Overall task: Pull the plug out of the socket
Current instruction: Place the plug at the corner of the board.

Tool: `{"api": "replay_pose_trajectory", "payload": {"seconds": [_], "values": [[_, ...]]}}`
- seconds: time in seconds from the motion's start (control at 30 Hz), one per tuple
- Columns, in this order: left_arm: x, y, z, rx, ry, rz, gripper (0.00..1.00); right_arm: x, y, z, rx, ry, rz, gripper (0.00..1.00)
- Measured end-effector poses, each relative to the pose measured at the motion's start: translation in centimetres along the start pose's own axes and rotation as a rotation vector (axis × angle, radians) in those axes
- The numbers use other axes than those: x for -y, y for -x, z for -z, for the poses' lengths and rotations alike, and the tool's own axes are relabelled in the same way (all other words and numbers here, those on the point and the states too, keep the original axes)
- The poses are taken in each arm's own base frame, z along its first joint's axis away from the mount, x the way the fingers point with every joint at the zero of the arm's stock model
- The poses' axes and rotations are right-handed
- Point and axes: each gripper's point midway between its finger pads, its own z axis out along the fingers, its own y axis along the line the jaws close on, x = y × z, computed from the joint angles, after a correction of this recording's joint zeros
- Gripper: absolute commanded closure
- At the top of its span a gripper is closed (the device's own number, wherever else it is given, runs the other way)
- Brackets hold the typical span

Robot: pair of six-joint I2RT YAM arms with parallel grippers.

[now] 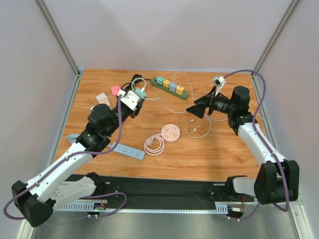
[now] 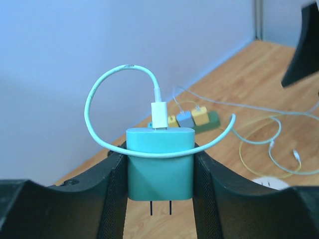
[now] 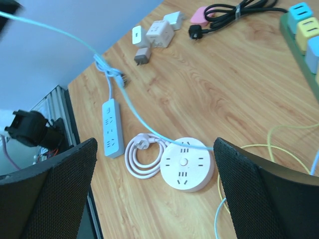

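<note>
Left gripper (image 2: 159,160) is what I start with: its two black pads are clamped on the flat sides of a teal charger (image 2: 159,177), which hangs in the air with the metal prongs (image 2: 169,207) pointing down towards the wrist camera. On the charger's far end sits the white plug (image 2: 159,113), fully seated in its port as far as I can see. Its long axis runs straight on from the charger's, away from the prongs. That is the line I judge the pull has to follow. From the plug the pale cable (image 2: 122,66) arcs up, swings round to the left and crosses the front of the charger before trailing off right. Beyond it, on the wooden table (image 2: 279,74), lies a green power strip (image 2: 192,118) with coloured blocks. Farther across, the right gripper (image 1: 193,108) is raised, its jaws spread wide and holding nothing. It is the free arm, and the plug lies well apart from it, off to its left, its tips pointing that way. I can read no brand, label or writing on anything.
</note>
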Motion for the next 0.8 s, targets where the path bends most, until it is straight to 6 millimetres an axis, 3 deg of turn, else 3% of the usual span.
{"api": "replay_pose_trajectory", "payload": {"seconds": [0.2, 0.43, 0.6, 0.8], "values": [[-6.2, 9.1, 2.1, 0.129, 0.163, 0.072, 1.00, 1.4, 0.9, 0.5, 0.038, -0.062, -0.029, 0.00], [-10.0, 16.2, 4.9, 0.228, 0.249, 0.093, 1.00, 1.7, 0.6, 0.2, 0.033, -0.047, -0.038, 0.00], [-10.9, 18.2, 5.8, 0.244, 0.263, 0.099, 1.00, 1.8, -0.5, -0.5, -0.003, -0.003, -0.041, 0.00], [-10.7, 17.6, 5.7, 0.203, 0.249, 0.113, 1.00, 0.5, -2.9, -3.1, -0.104, -0.005, 0.132, 0.00]]}}
